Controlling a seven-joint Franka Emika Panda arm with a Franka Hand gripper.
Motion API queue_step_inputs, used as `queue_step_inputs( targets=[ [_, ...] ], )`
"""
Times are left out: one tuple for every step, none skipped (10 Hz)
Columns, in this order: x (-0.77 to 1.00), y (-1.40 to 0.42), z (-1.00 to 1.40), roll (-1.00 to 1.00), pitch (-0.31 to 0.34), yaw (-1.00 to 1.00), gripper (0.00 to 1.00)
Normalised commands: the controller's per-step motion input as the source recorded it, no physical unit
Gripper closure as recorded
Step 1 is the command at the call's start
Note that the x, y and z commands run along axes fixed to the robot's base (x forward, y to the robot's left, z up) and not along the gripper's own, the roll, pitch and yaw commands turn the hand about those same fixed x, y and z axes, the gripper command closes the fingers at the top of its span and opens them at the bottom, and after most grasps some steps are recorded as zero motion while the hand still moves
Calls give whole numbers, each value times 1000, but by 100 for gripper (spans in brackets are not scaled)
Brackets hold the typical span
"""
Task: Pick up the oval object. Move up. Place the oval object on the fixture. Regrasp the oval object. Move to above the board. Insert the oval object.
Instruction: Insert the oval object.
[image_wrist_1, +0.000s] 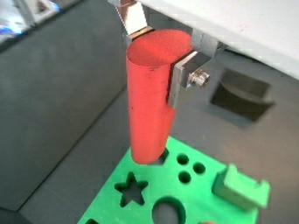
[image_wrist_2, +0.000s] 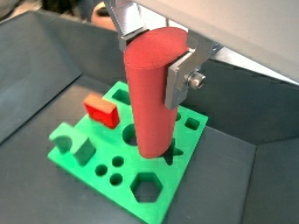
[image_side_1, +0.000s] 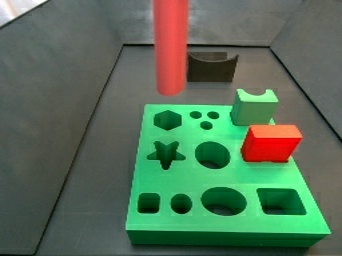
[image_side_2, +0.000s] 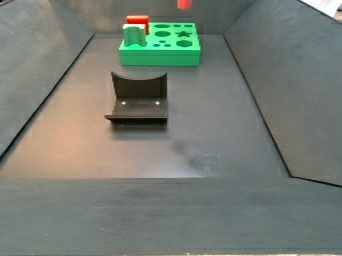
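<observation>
Oval object (image_wrist_1: 149, 96), held upright above the board (image_wrist_1: 140, 206), lower end hanging clear of the holes; pinched near its top between the silver fingers (image_wrist_1: 184, 77) of the gripper (image_wrist_2: 158, 48), so most of its length stays free to enter a hole. Apparently poised for insertion. Beyond: fixture (image_side_1: 210, 67) vacant, red cube (image_side_1: 271, 142) and light green block (image_side_1: 254, 105) resting on the board.
</observation>
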Motion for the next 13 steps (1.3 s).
queue_step_inputs(
  targets=[
    [54, -126, -194, 0, -300, -534, 100],
    [0, -223, -289, 0, -314, -451, 100],
    [146, -323, -477, 0, -79, -414, 100],
    [0, -323, -126, 121, 310, -420, 100],
    [71, -349, 0, 74, 77, -620, 100],
    [0, -243, 69, 104, 13, -820, 100],
    [-46, -54, 229, 116, 27, -923, 100],
    [-49, -43, 234, 119, 24, -929, 100],
    [-29, -29, 209, 123, 9, -931, 100],
    [0, -63, 194, 126, 0, -863, 100],
    [97, -183, 57, 171, 0, -694, 100],
    [163, -251, 0, 197, 0, -617, 100],
    [183, -289, 0, 197, 0, -597, 100]
  ],
)
